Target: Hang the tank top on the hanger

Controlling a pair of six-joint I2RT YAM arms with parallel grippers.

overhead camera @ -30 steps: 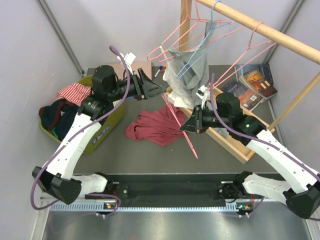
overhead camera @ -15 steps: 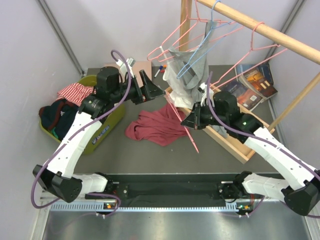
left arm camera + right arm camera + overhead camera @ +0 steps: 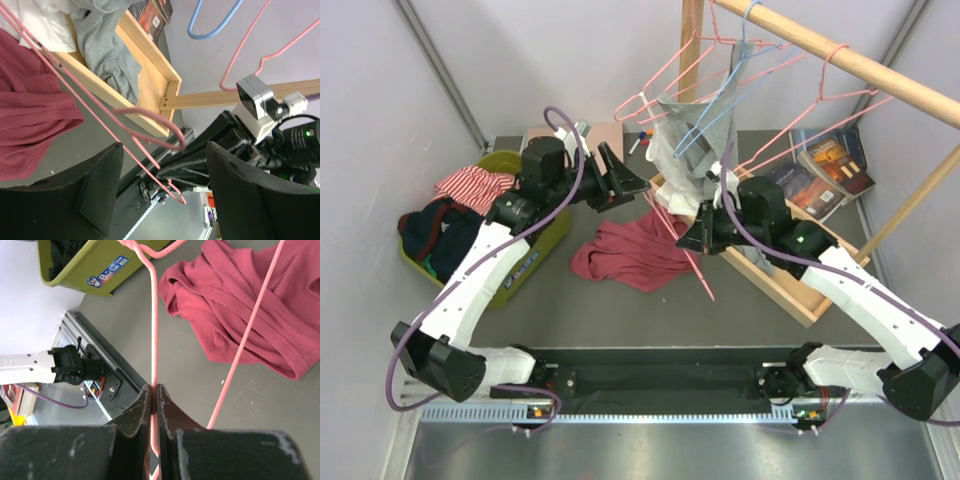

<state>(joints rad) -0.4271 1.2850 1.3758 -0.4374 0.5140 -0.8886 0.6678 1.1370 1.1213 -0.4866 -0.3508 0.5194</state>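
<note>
The maroon tank top (image 3: 630, 252) lies crumpled on the table between the arms. It shows under the wire in the right wrist view (image 3: 250, 315) and at the left in the left wrist view (image 3: 30, 110). The pink hanger (image 3: 682, 245) slants over the cloth's right side. My right gripper (image 3: 690, 238) is shut on one of the hanger's wires (image 3: 154, 330), the jaws pinching it (image 3: 154, 390). My left gripper (image 3: 632, 185) hovers open just up-left of the hanger's top end. Its fingers (image 3: 164, 165) frame the hanger's hook (image 3: 150, 137) without touching it.
A green bin (image 3: 525, 265) of clothes with a striped cloth (image 3: 470, 185) stands at the left. A wooden rail (image 3: 840, 60) carries pink and blue hangers and a grey garment (image 3: 695, 150). A wooden tray (image 3: 790, 290) and books (image 3: 835, 160) lie at the right.
My left gripper has lowered a little, its jaws widening and then narrowing again. My right gripper has shifted slightly toward the back of the table, carrying the hanger.
</note>
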